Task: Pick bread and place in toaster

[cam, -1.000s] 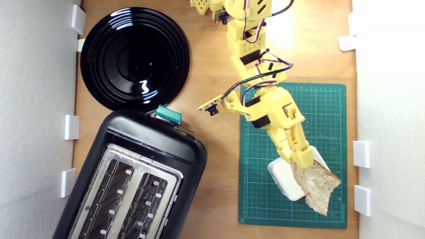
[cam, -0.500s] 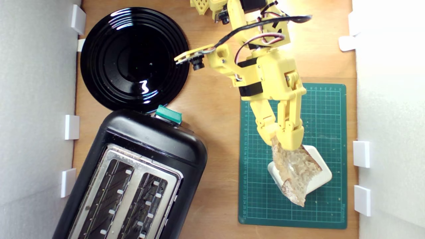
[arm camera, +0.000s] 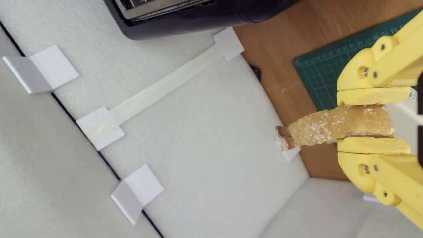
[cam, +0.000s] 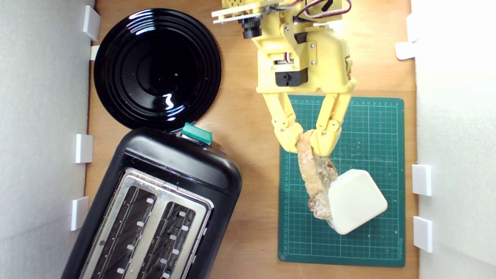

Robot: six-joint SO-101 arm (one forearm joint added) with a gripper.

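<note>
Exterior view's left: toaster [cam: 155, 209] on bench, slots empty. Right of it, fingers [cam: 287, 135] clamp the bread [cam: 316, 178] by its crust end over the green mat [cam: 383, 128]. Risk: narrow grip lets the slice swing or slip during transfer.

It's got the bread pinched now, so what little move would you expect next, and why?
Probably a sideways carry toward the toaster, keeping the grip. The gripper is shut on the bread, which hangs edge-on beside the white block over the green mat. The toaster's two slots sit open and empty toward the exterior view's left, so the slice has to travel across before it can go down.
</note>
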